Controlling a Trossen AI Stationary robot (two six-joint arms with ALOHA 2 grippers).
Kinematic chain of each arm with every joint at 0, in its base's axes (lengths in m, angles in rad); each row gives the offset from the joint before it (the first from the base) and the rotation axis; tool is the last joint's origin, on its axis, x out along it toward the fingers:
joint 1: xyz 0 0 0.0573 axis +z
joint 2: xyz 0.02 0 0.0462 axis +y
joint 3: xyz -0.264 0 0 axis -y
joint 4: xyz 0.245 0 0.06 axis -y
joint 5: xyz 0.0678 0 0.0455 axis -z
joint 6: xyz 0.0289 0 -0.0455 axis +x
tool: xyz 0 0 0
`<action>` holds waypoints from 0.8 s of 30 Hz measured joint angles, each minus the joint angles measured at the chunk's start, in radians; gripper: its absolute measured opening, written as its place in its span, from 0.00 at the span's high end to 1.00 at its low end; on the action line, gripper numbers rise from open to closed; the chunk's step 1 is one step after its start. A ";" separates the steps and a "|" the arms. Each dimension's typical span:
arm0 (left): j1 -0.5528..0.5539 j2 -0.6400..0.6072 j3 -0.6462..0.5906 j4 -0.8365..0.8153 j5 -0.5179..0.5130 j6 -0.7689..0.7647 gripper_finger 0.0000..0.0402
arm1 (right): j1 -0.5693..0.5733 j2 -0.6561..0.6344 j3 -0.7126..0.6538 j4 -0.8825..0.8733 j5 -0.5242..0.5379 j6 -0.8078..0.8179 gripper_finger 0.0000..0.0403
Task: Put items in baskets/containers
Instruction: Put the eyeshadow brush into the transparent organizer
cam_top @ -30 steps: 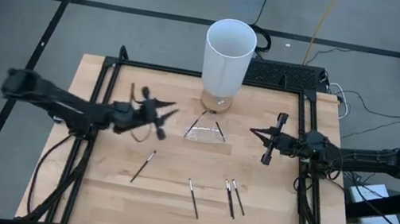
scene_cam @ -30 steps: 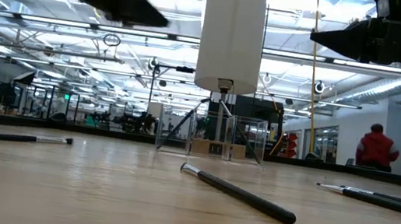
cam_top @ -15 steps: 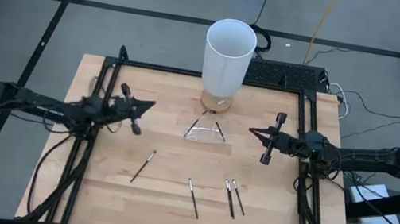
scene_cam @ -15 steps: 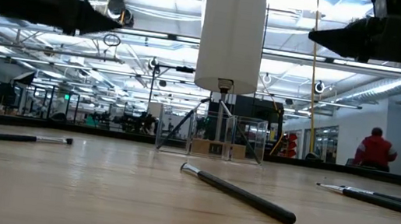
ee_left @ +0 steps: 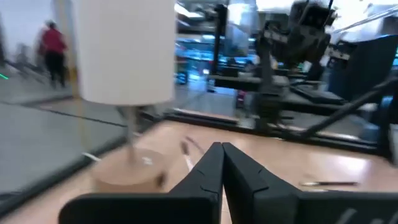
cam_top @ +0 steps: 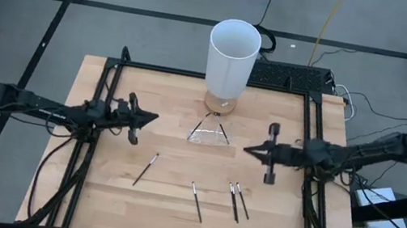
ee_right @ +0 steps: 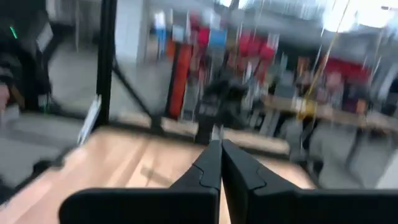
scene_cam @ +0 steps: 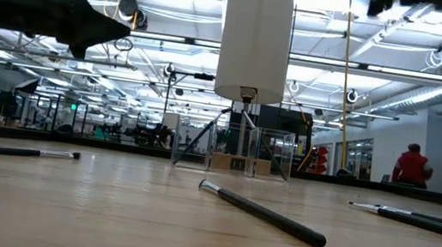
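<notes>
Four sticks lie loose on the table [cam_top: 92, 195], two more already in the container [cam_top: 209, 135], which sits just in front of the white cylinder [cam_top: 232, 57] at mid-table. One stick [cam_top: 146, 169] lies left of centre, one [cam_top: 197, 201] near the middle, and a close pair [cam_top: 237, 200] to the right, the two almost touching.

The left gripper [cam_top: 152, 117] hangs above the table's left side, fingers clenched together and holding nothing; its wrist view shows the two tips meeting with no stick between them. The right gripper [cam_top: 248, 150] is likewise pinched closed and empty, raised over the table right of the container and nearer the pair than any other loose stick.

Judgement: the step in hand is the right arm's approach to a stick, probably one of the pair. To do it well the fingers need to part before descent, then straddle a single stick across its width, near mid-length (a grip at the tip would let it swing). The pair's closeness risks catching both or flicking one aside; the outer stick is the safer target.
</notes>
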 joint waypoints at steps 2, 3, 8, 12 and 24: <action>-0.007 0.000 0.000 -0.017 0.024 -0.016 0.99 | 0.080 0.105 0.179 -0.218 0.119 0.027 1.00; -0.009 0.000 0.000 -0.017 0.032 -0.016 0.99 | 0.112 0.161 0.274 -0.343 0.189 0.045 1.00; -0.012 0.000 0.000 -0.008 0.018 0.057 0.96 | 0.185 0.446 0.759 -1.046 0.356 0.346 1.00; -0.012 0.000 0.001 -0.008 -0.074 0.163 0.91 | 0.188 0.640 1.028 -1.485 0.265 0.684 1.00; -0.011 0.000 0.001 0.014 -0.191 0.278 0.90 | 0.284 0.883 0.940 -1.639 0.065 1.156 1.00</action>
